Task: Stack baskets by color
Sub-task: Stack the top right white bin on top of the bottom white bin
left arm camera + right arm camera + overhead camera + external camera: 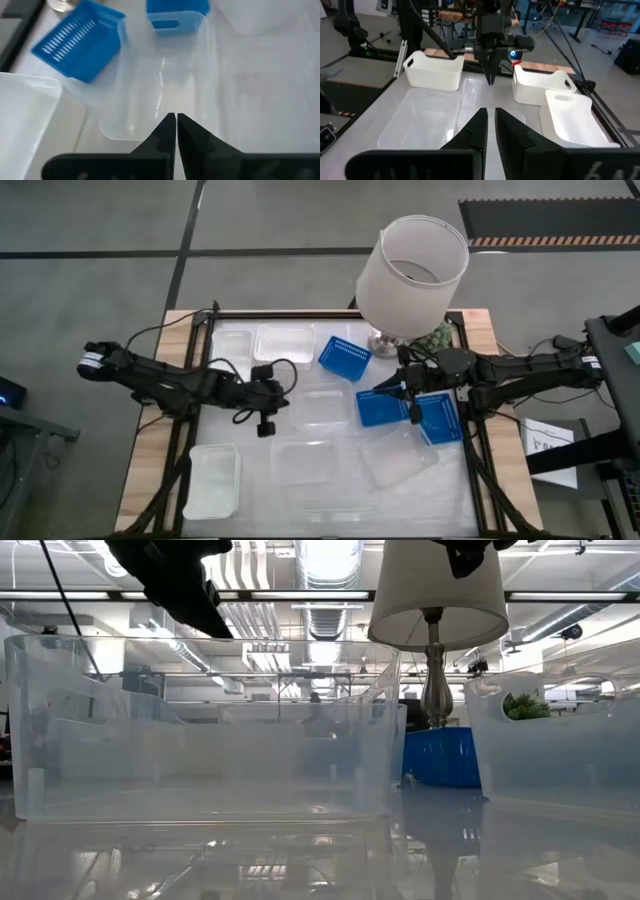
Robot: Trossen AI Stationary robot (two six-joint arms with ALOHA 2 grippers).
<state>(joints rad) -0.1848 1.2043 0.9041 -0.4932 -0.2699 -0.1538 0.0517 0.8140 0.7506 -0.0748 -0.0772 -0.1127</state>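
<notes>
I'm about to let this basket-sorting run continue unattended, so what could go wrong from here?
The right claw hangs between two blue baskets and beside the lamp; a swing might knock the lamp over. The clear baskets are hard to make out against the glossy table, so a grasp may miss a rim. The shut left claw would need to open before taking anything.

Grey concrete floor [90, 220] crossed by dark seams surrounds the wood-edged white surface [340, 500]. A striped black mat [545, 220] lies at the far right. Overhead, silver ducts [320, 610] and bright strip lights [330, 555] line the ceiling.
</notes>
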